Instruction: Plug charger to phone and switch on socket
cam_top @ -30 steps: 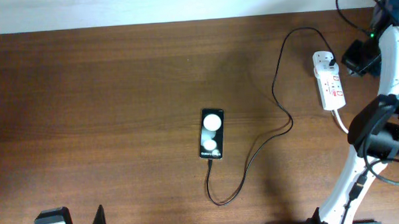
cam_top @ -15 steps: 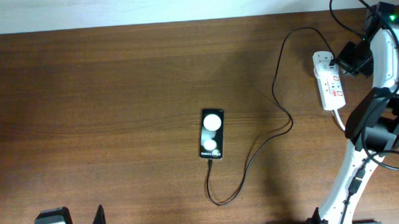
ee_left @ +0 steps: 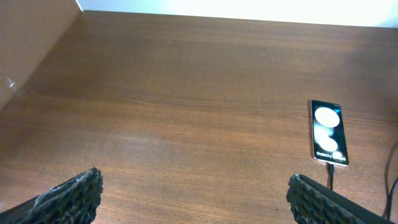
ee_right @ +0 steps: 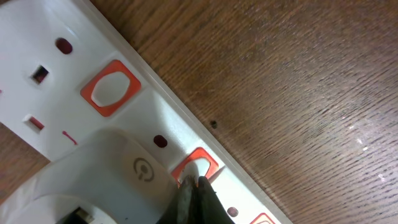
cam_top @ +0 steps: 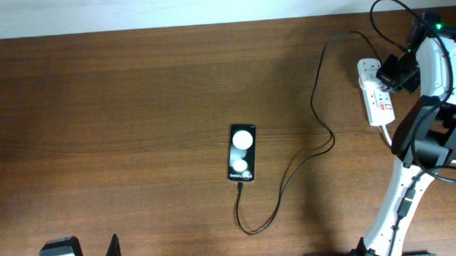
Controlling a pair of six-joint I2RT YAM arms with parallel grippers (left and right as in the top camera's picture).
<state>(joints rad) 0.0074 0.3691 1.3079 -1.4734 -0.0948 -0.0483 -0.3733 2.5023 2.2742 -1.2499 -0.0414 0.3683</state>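
The black phone (cam_top: 242,153) lies face up mid-table, with the black charger cable (cam_top: 318,102) joined to its near end and running up to a plug head on the white socket strip (cam_top: 379,107) at the far right. The phone also shows in the left wrist view (ee_left: 328,132). My right gripper (cam_top: 389,75) hangs over the strip's far end. In the right wrist view its fingers (ee_right: 194,185) are shut together, tips touching an orange-framed switch (ee_right: 196,165) of the socket (ee_right: 56,74), beside a white plug adapter (ee_right: 106,180). My left gripper (ee_left: 193,190) is open and empty, near the front edge.
The strip's thick white cord (cam_top: 390,141) runs under the right arm to the right edge. The charger cable loops on the table (cam_top: 250,227) below the phone. A second orange switch (ee_right: 110,88) sits further along the strip. A wall edge shows at far left (ee_left: 31,43).
My right gripper has moved left and down from beside the strip's far end onto the strip. The left arm, phone and cable have not moved.
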